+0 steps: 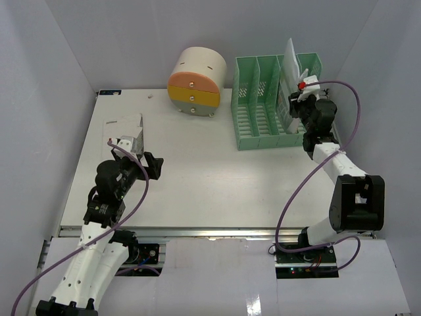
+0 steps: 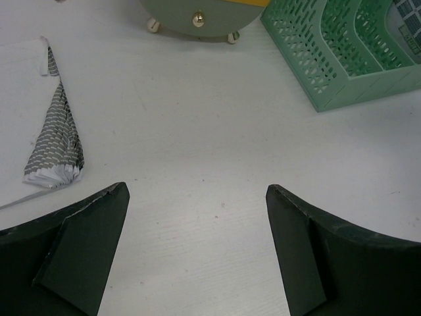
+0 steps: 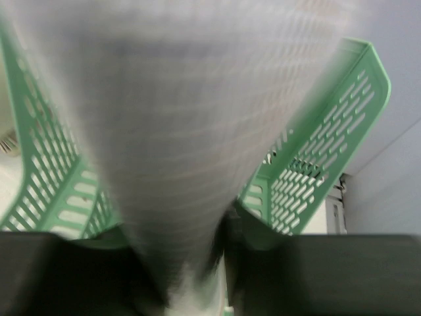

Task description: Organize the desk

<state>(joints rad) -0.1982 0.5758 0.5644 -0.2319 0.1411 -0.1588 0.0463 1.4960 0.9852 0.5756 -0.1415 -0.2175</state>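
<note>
A sheet [image 1: 290, 62] stands in the green rack [image 1: 253, 99] at the far right of the desk [image 1: 210, 191], between the jaws of my right claw [image 1: 304, 91]; gripped or released, I cannot tell. My left claw [image 2: 197, 191] gapes empty near loose papers [image 2: 56, 138] not yet filed

The large white flat tabletop [image 2: 217, 131] looks matt and smooth, with a few small scuffs. The rail [image 1: 217, 231] at its near edge is bright metal. The green slotted file rack [image 1: 253, 99] is smooth plastic. The fanned stack of printed sheets [image 2: 56, 141] is matt paper. The small round knobs [image 2: 197, 20] on the round cream, orange and yellow drawer box [image 1: 197, 69] are glossy.
</note>
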